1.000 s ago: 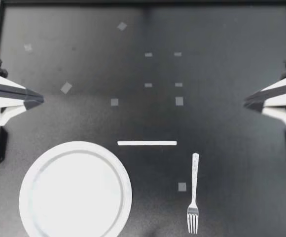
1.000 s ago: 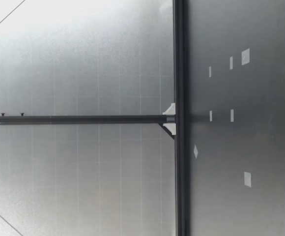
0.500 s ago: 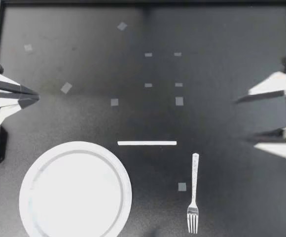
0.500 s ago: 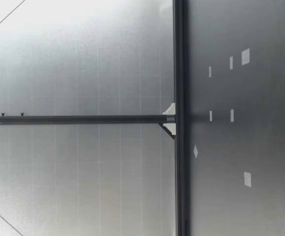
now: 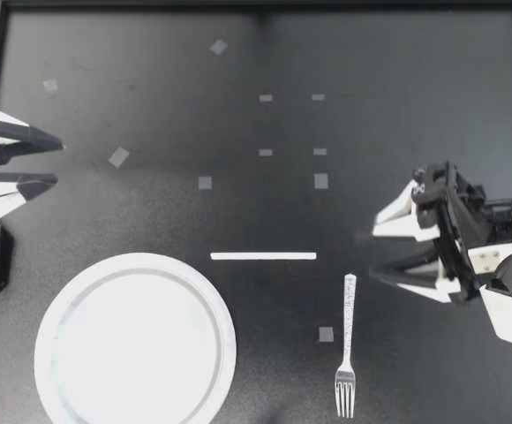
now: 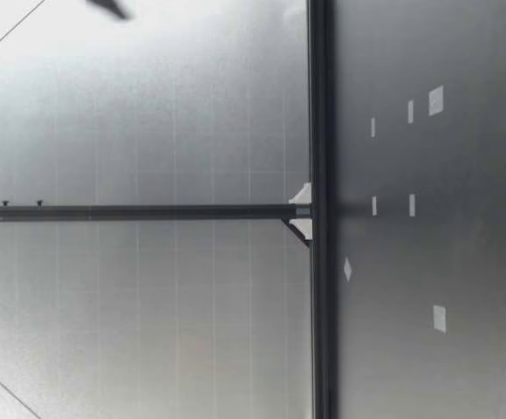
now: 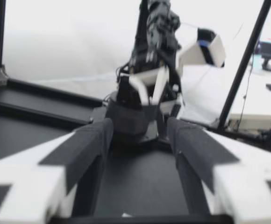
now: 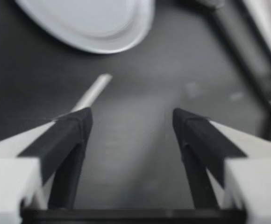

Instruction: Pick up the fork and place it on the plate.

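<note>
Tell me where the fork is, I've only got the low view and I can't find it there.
Observer: The top view shows the fork lying flat on the table, apart from the plate, which is empty.
Operator: Is a claw on it?
Observer: No. My right claw is open, near the fork's handle end but not touching it.
Operator: And the other arm?
Observer: My left claw is open at the table's edge, far from the fork.
</note>
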{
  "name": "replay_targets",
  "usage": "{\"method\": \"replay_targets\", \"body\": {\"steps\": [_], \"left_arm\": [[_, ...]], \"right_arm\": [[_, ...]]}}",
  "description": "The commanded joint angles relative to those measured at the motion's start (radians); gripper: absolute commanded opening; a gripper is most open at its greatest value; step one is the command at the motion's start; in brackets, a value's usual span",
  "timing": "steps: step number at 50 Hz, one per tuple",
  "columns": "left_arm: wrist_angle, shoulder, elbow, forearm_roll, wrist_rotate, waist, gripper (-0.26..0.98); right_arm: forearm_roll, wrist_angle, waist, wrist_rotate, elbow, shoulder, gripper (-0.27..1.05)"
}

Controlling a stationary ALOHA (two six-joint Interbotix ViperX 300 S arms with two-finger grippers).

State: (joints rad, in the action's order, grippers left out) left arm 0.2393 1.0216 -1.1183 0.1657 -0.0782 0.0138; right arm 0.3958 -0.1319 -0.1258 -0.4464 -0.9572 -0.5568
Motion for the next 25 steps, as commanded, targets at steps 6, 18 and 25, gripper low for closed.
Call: {"method": "replay_targets", "body": {"steps": [6,18,25], "left_arm": [[0.041,-0.026,0.006,0.005,0.005,0.003,0.55],[0.002,-0.061,-0.006,0.005,0.012,0.084,0.55],[-0.078,-0.069,-0.005,0.002,0.029,0.101,0.55]], "right_arm": [[-0.322,0.144,-0.067,0.238,-0.051,-0.029,0.67],[-0.589,0.239,-0.219,0.684,0.031,0.078,0.67],[-0.618,0.198,-0.232,0.982,0.120,0.201,0.67]]}}
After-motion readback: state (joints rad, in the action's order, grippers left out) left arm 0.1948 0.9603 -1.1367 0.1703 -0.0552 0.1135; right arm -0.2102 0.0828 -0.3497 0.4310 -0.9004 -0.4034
